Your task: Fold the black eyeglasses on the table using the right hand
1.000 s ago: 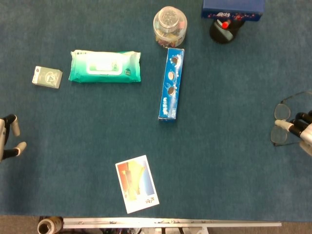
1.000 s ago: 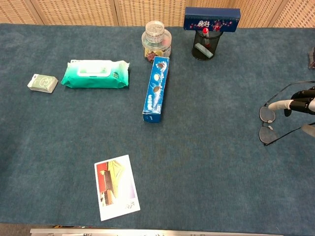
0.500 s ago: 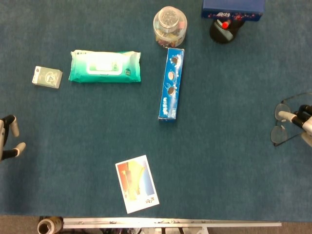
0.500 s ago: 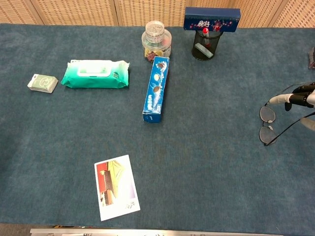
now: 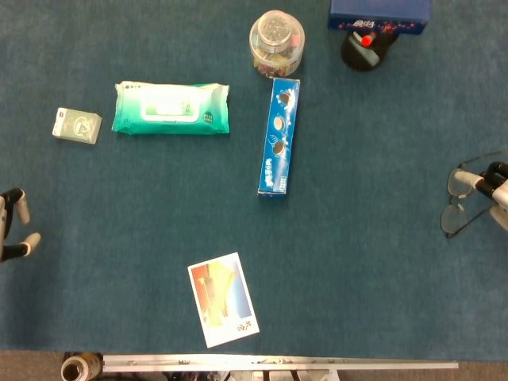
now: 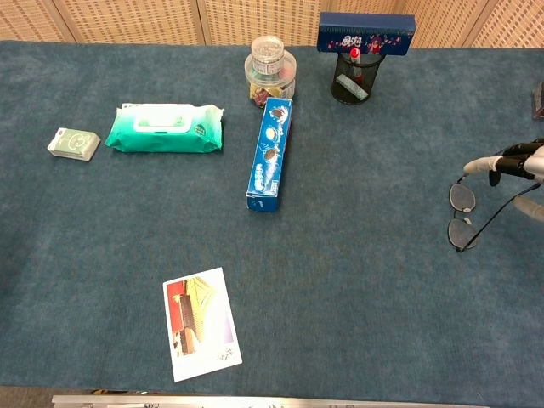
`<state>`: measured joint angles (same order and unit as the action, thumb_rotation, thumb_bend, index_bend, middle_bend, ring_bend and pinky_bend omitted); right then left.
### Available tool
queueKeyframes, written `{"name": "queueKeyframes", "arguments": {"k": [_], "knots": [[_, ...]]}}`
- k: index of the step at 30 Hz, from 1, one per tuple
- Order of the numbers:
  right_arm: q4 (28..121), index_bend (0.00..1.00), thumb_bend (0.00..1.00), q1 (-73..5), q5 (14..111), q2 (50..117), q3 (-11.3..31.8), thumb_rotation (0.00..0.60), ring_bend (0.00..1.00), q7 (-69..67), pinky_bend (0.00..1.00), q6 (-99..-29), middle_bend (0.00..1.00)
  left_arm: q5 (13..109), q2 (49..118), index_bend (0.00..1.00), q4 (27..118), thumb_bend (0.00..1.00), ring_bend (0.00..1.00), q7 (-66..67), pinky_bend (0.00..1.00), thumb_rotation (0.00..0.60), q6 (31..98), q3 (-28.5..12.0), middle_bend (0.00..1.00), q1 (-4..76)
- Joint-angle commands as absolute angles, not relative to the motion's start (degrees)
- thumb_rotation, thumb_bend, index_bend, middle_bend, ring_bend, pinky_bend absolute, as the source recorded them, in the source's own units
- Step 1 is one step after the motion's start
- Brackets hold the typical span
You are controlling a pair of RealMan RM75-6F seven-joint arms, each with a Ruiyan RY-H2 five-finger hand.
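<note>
I have the right hand point(image 6: 520, 161) at the far right edge of the table point(image 6: 357, 280), right at the black eyeglasses point(image 6: 469, 214), which lie on the cloth near that edge with the lenses toward the middle of the table. From the chest view one temple arm looks swung in across the frame, running diagonally from the lower lens up toward my hand, so I judge the fold as under way but not finished; the other arm is mostly hidden behind the fingers point(image 6: 481, 165) and I can't say how it lies. One pale-tipped finger reaches over the upper lens, fingers loosely extended, and I can't tell whether anything is actually pinched (most of the hand is cut off by the frame). The left hand point(image 5: 14, 226) sits idle at the opposite edge, fingers apart, holding nothing. What's left, as I read it, is closing both arms flat against the frame.
</note>
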<state>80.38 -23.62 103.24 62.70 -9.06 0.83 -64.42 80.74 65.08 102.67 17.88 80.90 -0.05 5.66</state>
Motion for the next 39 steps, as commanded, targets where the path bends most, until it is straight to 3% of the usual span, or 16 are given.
{"name": "queueKeyframes", "arguments": {"k": [1,14,39], "knots": [[79.8,0.18,0.48,-23.7,103.0,63.1,-8.9,0.600,0.26,0.6,0.37,-64.3,0.38,80.7,65.1,0.62,102.6,0.05,1.00,17.8,0.98,0.600,80.9,0.0,0.85,5.6],[77.6,0.18,0.47,-24.3,102.3,65.1,-8.8,0.600,0.27,-0.6,0.37,-63.8,0.38,80.5,65.4,0.62,101.9,0.05,1.00,17.0,0.98,0.600,81.1,0.2,0.84,5.2],[82.5,0.18,0.48,-24.3,103.6,62.2,-8.6,0.600,0.26,1.0,0.37,-67.0,0.38,81.0,65.3,0.62,102.4,0.05,1.00,17.3,0.98,0.600,81.4,0.0,0.84,5.2]]}}
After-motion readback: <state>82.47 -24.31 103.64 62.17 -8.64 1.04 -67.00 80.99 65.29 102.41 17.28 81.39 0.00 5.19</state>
